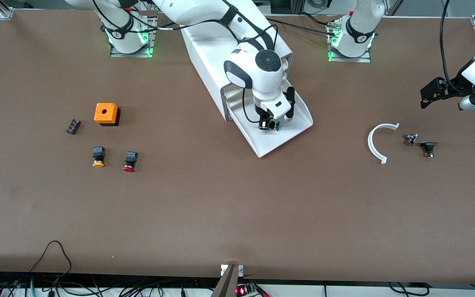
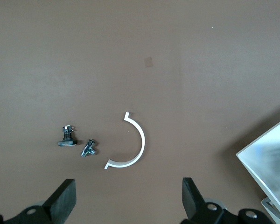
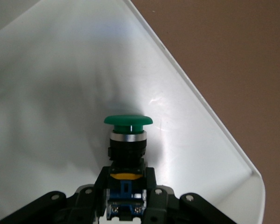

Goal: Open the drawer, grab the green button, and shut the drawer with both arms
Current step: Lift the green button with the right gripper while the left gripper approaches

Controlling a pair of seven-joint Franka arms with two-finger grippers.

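The white cabinet [image 1: 217,53] stands at the robots' edge of the table, with its lowest drawer [image 1: 295,123] pulled out. My right gripper [image 1: 269,123] is over the open drawer and shut on the green-capped button [image 1: 273,125]. In the right wrist view the fingers [image 3: 151,179] clamp the button's black body and the green cap [image 3: 128,121] points along the white tray floor [image 3: 60,93]. My left gripper [image 1: 429,94] is open and empty, up over the table toward the left arm's end. Its fingertips [image 2: 65,198] show above bare table.
A white curved piece [image 1: 375,142] and two small metal parts [image 1: 410,139] [image 1: 429,147] lie toward the left arm's end. An orange box [image 1: 106,113], an orange-capped button [image 1: 98,157], a red-capped button [image 1: 130,161] and a small dark block [image 1: 73,126] lie toward the right arm's end.
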